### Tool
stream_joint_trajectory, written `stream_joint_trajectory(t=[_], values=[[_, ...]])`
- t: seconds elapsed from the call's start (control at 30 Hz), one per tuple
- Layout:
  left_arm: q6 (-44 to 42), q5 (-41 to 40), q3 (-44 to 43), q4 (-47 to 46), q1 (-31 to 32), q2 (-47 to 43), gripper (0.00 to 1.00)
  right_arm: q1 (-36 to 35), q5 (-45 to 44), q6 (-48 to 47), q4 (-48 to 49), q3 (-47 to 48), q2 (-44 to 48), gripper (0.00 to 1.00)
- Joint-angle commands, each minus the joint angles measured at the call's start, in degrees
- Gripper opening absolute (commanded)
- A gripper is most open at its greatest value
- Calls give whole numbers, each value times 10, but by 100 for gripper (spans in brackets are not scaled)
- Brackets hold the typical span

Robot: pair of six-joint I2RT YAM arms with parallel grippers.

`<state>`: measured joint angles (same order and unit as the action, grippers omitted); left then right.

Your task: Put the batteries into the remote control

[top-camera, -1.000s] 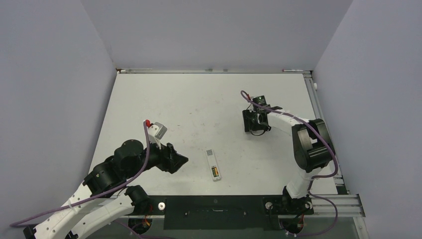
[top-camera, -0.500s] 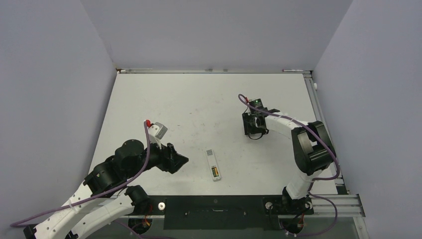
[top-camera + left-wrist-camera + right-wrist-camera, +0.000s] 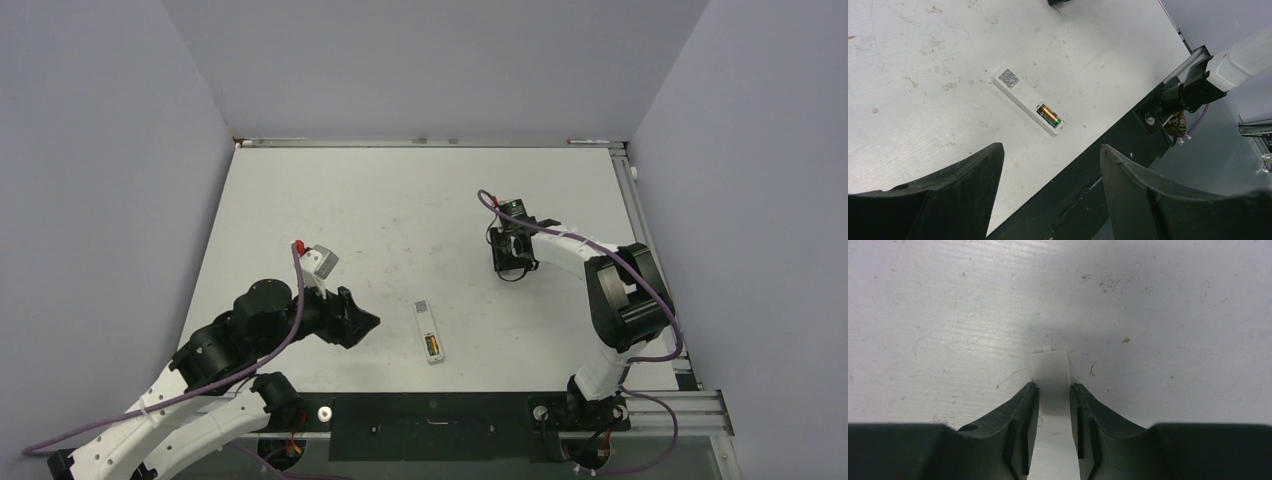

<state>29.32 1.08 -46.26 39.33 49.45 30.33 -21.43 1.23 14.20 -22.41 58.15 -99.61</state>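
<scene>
The white remote control (image 3: 429, 331) lies back side up near the table's front edge; it also shows in the left wrist view (image 3: 1029, 101). Its open compartment holds a yellow-gold battery (image 3: 1047, 112) with a dark green tip (image 3: 1057, 120) at the near end. My left gripper (image 3: 360, 322) is open and empty, hovering left of the remote (image 3: 1050, 150). My right gripper (image 3: 511, 262) is down at the table, far right of the remote. It is shut (image 3: 1053, 386) on a thin white flat cover piece (image 3: 1049, 365) that lies on the table.
A black mounting strip (image 3: 1108, 150) runs along the table's front edge, just beyond the remote. Grey walls close in the table on three sides. A metal rail (image 3: 632, 190) runs along the right edge.
My right gripper has shifted slightly left. The left arm and the remote have not moved.
</scene>
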Motion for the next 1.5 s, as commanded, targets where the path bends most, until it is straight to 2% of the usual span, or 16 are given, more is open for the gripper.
stream_joint_trajectory(t=[0.0,0.1,0.43,0.93,1.47], values=[[-1,-6,-3,-7,3,5,68,-10,-10,8,-29,-7,4,29],[-1,-6,-3,-7,3,8,68,-12,-11,8,-33,-6,7,28],[-1,-6,-3,-7,3,8,68,-23,-11,15,-39,-3,10,9],[0,-6,-3,-6,3,6,69,-47,-29,47,-41,-39,78,9],[2,-6,-2,-6,3,6,69,-136,-47,129,-47,-94,187,9]])
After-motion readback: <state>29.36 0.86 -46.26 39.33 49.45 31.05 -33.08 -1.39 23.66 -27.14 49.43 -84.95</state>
